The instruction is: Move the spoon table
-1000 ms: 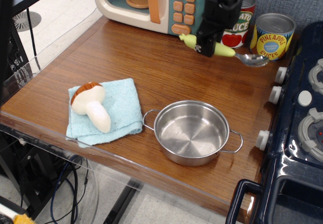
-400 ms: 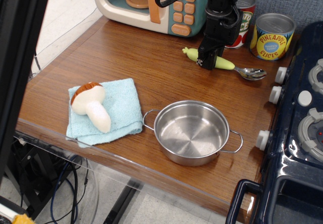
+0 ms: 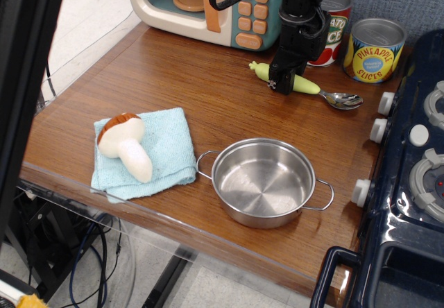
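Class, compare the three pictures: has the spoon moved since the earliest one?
Yes. The spoon has dropped from level with the pineapple can's label to the table below it, the gripper at its handle.

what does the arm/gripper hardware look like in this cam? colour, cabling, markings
The gripper and the arm above it are all matte black, blocky and angular, narrowing to short dark fingers. A black cable loops from the arm's upper part across the toy microwave front. No readable markings or labels show at this resolution.
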